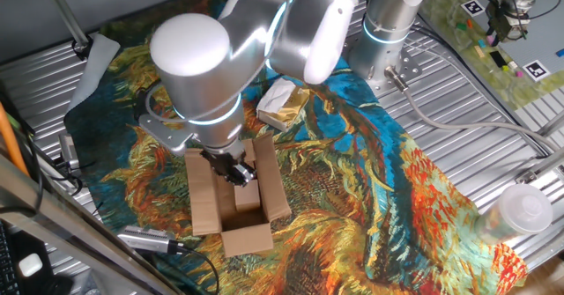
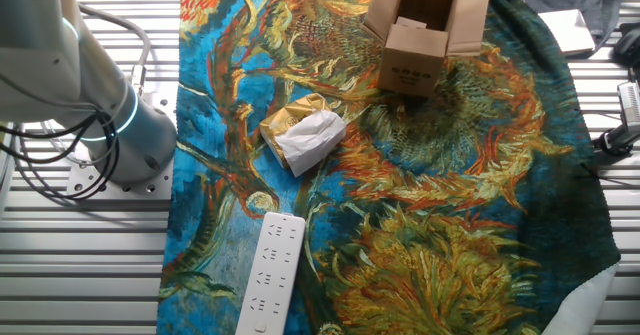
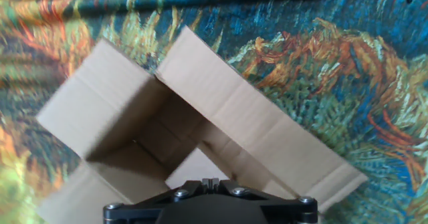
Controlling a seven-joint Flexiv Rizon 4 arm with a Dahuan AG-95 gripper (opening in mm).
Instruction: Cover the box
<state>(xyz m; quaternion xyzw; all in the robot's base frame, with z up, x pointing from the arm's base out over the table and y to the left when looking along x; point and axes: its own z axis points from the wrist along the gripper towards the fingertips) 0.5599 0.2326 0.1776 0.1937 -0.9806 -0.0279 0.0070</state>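
Low in the centre of one fixed view, my gripper [image 1: 236, 173] hangs just over the open box [image 1: 238, 198], fingers looking pressed together in the hand view. I'd judge the step is folding a flap: push from outside its hinge, sweeping inward, keeping low so the carton doesn't slide on the cloth [image 1: 352, 163]. Three flaps splay outward around the mouth; the fourth bends inward beneath the fingers.

dark print on box [image 2: 410, 73] side (too small), nothing readable
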